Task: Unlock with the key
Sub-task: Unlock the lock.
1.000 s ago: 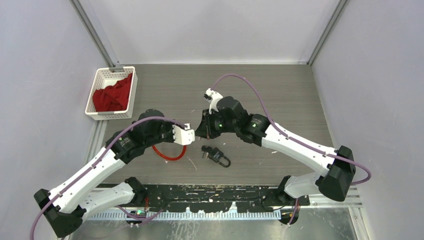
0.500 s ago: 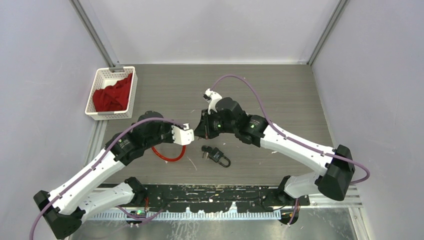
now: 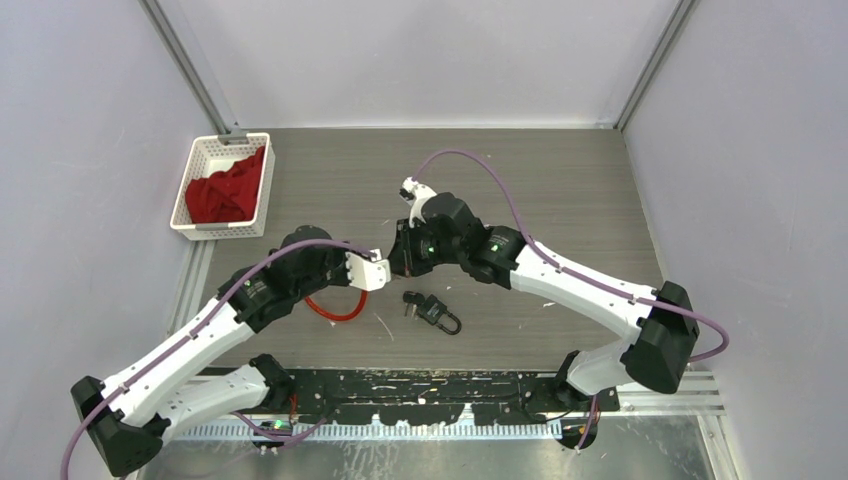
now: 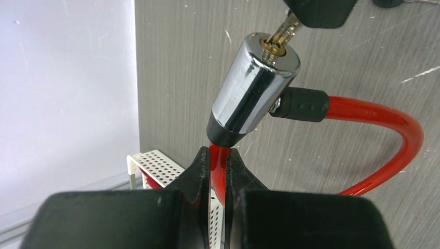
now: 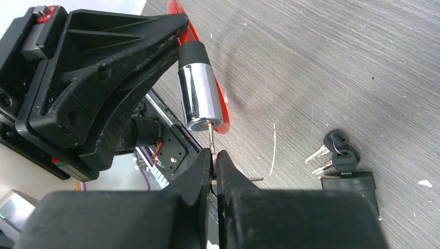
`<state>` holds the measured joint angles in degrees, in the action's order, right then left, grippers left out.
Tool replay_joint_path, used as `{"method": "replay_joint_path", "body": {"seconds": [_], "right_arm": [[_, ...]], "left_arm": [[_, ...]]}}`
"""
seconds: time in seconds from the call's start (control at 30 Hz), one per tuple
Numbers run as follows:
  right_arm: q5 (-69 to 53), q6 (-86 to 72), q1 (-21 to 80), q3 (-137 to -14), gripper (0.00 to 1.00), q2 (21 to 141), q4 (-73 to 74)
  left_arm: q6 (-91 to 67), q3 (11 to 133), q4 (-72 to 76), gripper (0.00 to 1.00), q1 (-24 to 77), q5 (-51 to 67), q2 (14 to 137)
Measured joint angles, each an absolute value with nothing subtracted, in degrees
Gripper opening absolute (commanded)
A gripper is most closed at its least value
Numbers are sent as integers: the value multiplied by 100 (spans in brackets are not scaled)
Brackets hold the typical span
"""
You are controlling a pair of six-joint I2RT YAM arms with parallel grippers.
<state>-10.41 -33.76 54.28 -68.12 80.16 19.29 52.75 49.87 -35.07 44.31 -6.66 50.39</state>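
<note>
The lock is a chrome cylinder (image 4: 254, 85) on a red cable (image 4: 384, 116) looped over the table. My left gripper (image 4: 219, 161) is shut on the red cable just below the cylinder and holds it up, keyhole pointing away. My right gripper (image 5: 214, 158) is shut on the key (image 5: 210, 137), whose thin blade enters the keyhole at the end of the cylinder (image 5: 197, 96). In the top view the two grippers meet tip to tip near the table's middle, left gripper (image 3: 375, 272) and right gripper (image 3: 397, 262), with the red cable (image 3: 335, 312) lying below them.
A black padlock (image 3: 437, 312) with a small bunch of spare keys (image 5: 332, 150) lies on the table just in front of the grippers. A white perforated basket (image 3: 200, 160) holding a red cloth (image 3: 225, 190) stands at the back left. Walls close in on three sides.
The right arm has edged left toward the left gripper, bringing the key closer into the cylinder. The left gripper has barely shifted. Both grips are unchanged.
</note>
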Motion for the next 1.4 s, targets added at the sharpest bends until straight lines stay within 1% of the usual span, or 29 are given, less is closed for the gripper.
{"method": "replay_joint_path", "body": {"seconds": [0.23,0.5,0.67,0.87,0.9,0.97,1.0,1.03,1.07,1.2,1.27,1.33,1.4], "right_arm": [[-1000,-3531,5428,-6757,1,8009,1699],[-1197,-3479,5457,-6792,1,8082,1951],[-1271,-3422,5492,-6871,1,8101,2217],[-1291,-3426,5513,-7006,2,8152,2405],[-1291,-3430,5513,-7011,8,8162,2408],[-1288,-3439,5513,-7011,32,8165,2405],[-1291,-3454,5513,-7011,42,8165,2401],[-1313,-3422,5513,-7008,50,8162,2357],[-1337,-3457,5516,-7006,54,8154,2300],[-1249,-3391,5520,-6938,66,8034,2064],[-1249,-3376,5459,-6858,70,7900,1824],[-1216,-3347,5426,-6759,71,7693,1653],[-1184,-3308,5419,-6665,68,7467,1527]], "left_arm": [[5301,4954,-3234,0,4453,-917,5070],[5677,4648,-3094,0,4536,-788,4919],[6134,4442,-2987,0,4681,-416,4644],[6243,4407,-2980,0,4724,-408,4602],[6241,4407,-2982,0,4727,-423,4613],[6215,4407,-2980,0,4733,-451,4635],[6195,4407,-2976,0,4733,-467,4644],[6167,4407,-2950,0,4746,-458,4657],[6139,4410,-2917,0,4777,-471,4676],[5920,4434,-2773,0,4904,-349,4705],[5804,4486,-2668,0,4991,-204,4740],[5690,4541,-2604,0,5028,-108,4772],[5572,4600,-2596,0,5037,-30,4790]]}}
